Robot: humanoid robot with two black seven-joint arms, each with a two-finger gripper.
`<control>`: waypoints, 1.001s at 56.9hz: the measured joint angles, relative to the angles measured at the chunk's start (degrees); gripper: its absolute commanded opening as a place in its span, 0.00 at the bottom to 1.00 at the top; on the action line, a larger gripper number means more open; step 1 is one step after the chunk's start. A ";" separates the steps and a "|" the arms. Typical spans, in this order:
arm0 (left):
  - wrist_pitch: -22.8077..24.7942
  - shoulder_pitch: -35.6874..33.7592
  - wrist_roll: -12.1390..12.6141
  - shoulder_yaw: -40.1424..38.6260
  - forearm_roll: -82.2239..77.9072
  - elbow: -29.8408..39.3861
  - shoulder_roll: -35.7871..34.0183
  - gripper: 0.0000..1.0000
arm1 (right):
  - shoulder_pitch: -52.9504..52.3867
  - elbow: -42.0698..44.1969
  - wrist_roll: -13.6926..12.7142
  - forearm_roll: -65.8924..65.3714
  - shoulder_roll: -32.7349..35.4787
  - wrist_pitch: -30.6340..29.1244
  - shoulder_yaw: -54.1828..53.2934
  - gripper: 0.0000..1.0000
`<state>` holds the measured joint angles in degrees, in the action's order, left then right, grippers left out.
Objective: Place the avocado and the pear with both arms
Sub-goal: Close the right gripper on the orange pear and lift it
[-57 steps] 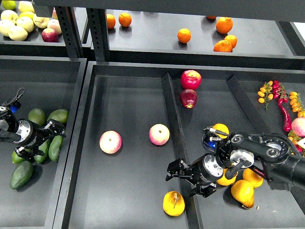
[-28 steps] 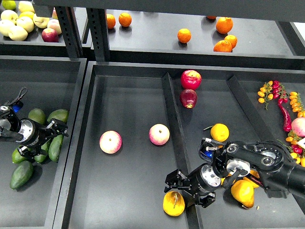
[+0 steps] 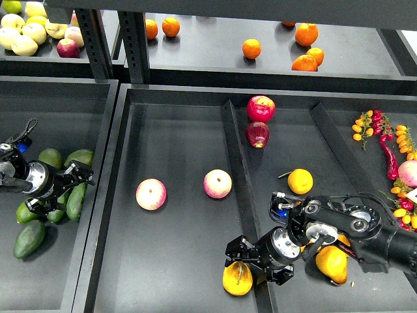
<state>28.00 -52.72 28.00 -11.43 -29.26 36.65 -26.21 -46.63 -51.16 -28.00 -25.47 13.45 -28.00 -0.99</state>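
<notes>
The pear [image 3: 236,279], golden yellow with a brown stem end, lies at the front of the middle tray beside the divider. My right gripper [image 3: 246,259] is right over its top and right side, fingers spread, not closed on it. Several avocados lie in the left tray. My left gripper [image 3: 67,188] hovers open over this pile, next to a dark green avocado [image 3: 75,201]. Another dark avocado [image 3: 29,238] lies apart at the front. I cannot tell which one is darkest.
Two pink apples [image 3: 151,194] [image 3: 217,184] lie in the middle tray. Red apples [image 3: 260,109], a yellow fruit [image 3: 300,180] and another pear [image 3: 332,263] sit in the right compartment. Chillies and small tomatoes [image 3: 391,147] lie far right. Oranges [image 3: 251,48] are on the back shelf.
My right gripper has moved down and left until it is over the pear by the divider. My left gripper has shifted only slightly over the avocados.
</notes>
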 measured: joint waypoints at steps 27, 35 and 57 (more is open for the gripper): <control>0.00 0.16 0.00 -0.12 0.10 0.00 0.01 0.99 | 1.68 1.65 0.00 -0.63 -0.66 0.00 -0.21 0.74; 0.00 0.16 0.00 -0.15 0.16 0.00 0.02 0.99 | 1.87 2.91 0.00 -0.65 -1.65 0.00 -0.40 0.59; 0.00 0.30 0.00 -0.17 0.18 0.00 0.06 0.99 | 1.43 6.84 0.00 -0.56 -3.97 -0.03 -0.43 0.04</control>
<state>28.00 -52.42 28.00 -11.60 -29.09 36.65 -26.15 -45.21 -44.32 -28.00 -26.03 9.48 -28.03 -1.43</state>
